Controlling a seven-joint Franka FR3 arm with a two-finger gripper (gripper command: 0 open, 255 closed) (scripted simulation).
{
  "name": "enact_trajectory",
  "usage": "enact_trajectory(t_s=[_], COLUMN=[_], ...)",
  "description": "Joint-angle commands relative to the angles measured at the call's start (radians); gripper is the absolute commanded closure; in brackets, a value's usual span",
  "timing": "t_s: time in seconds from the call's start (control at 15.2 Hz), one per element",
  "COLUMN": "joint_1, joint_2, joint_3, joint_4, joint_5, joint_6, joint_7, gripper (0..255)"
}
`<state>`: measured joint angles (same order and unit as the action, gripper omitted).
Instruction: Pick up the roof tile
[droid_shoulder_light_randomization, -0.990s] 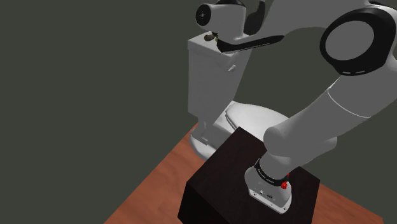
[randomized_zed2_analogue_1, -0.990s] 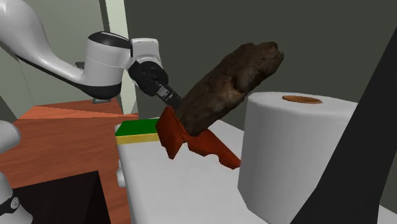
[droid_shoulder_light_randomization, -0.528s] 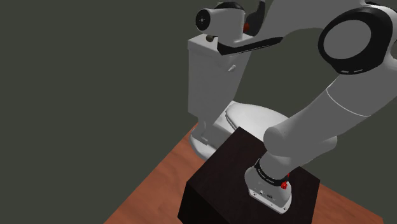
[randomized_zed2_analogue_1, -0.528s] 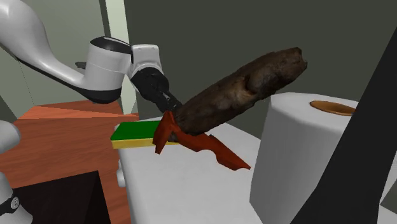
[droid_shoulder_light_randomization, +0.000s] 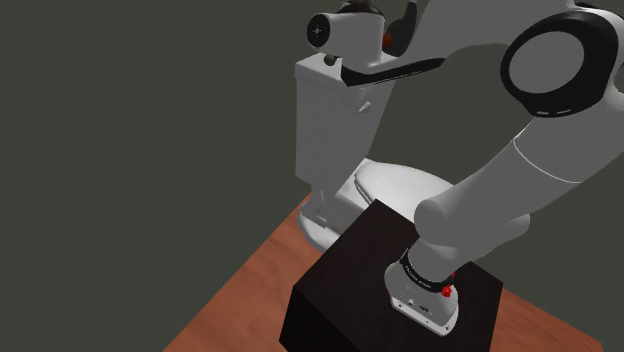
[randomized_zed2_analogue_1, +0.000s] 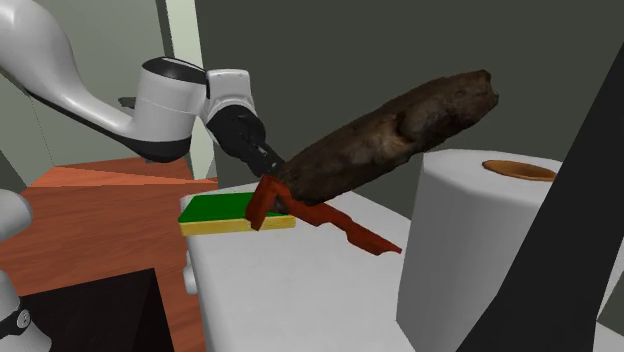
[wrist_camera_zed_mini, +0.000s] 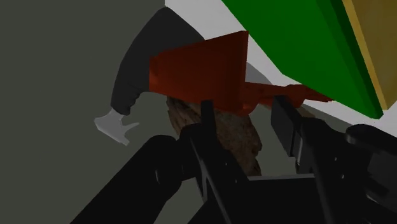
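The roof tile is a red, stepped slab lying on the white toilet tank lid. Its end by the hand is tipped up off the lid. A brown, lumpy, rock-like thing leans across it, slanting up toward the paper roll. My black gripper reaches in from the second exterior view's left and is shut on the tile's raised end. In the wrist view the fingers flank the edge of the tile, with the brown lump pressed between them too.
A green sponge with a yellow base lies right beside the tile. A big white paper roll stands close by. A black area cuts the second exterior view's right. The shoulder view has the toilet tank and the dark stand.
The fingers have closed in. The tile's end by the gripper is still up off the lid, and the brown lump has tipped from steep to a flatter slant toward the roll.
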<state>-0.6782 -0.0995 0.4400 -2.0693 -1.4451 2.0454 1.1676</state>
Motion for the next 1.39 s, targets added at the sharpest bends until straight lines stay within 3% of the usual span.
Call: enact_trajectory(t_s=[0.0,0.79,0.86,0.99,1.06,1.12,1.19,1.25,1.32], joint_1=[0.0,0.001,0.001,-0.017,-0.01,-0.02,0.009,-0.002,-0.001], joint_2=[-0.003,-0.035,-0.035,-0.084,-0.059,-0.06,0.102,0.009,0.009], joint_3=[-0.001,-0.011,-0.011,-0.155,-0.091,-0.082,-0.019,-0.054,-0.055], joint_4=[0.006,0.083,0.083,0.141,0.128,0.128,0.315,0.21,0.21], joint_5=[0.013,0.076,0.076,0.569,0.266,0.268,0.292,0.345,0.345], joint_6=[0.003,-0.001,-0.001,0.212,0.114,0.115,-0.196,0.051,0.051], joint_7=[-0.019,-0.139,-0.139,-0.203,-0.173,-0.173,-0.494,-0.223,-0.223], gripper=[255,255,0,0,0,0,0,0,0])
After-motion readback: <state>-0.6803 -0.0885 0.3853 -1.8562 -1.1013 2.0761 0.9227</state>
